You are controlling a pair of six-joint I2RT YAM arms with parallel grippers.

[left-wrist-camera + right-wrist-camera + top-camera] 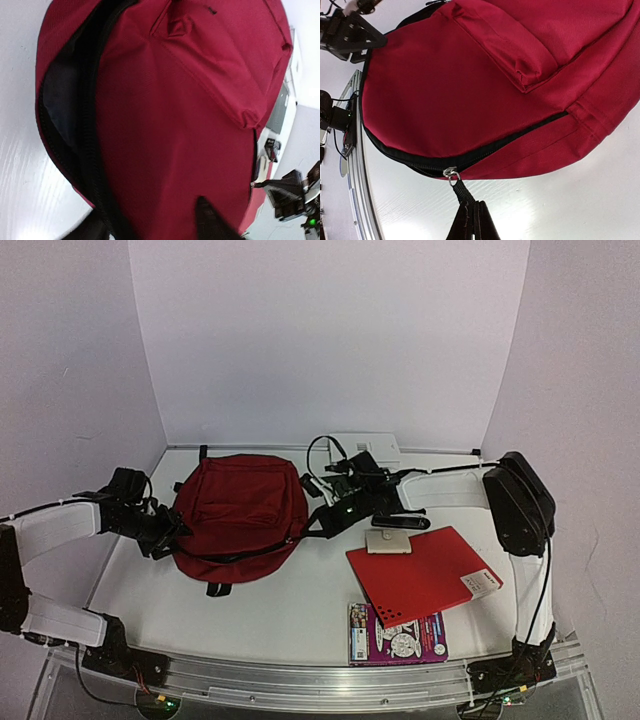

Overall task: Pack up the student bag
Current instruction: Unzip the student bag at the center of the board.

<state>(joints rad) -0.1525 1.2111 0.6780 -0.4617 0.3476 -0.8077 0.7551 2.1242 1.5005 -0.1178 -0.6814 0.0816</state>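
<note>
The student bag (240, 512), dark red with black zippers, lies flat at the table's left centre. My left gripper (165, 530) is at its left edge. In the left wrist view the bag (190, 110) fills the frame. Its main zipper gapes and shows grey lining (60, 105). The left gripper (150, 225) stands open, one dark fingertip (210, 220) resting over the red fabric. My right gripper (320, 520) is at the bag's right edge. In the right wrist view the gripper (474, 212) is shut on the black zipper pull strap (462, 192), which hangs from the slider (451, 173).
A bright red folder (425, 575) lies right of centre on a colourful book (397, 633). A small beige card (388, 541) and a black object (405, 523) sit just behind the folder. A white box (368, 448) is at the back wall.
</note>
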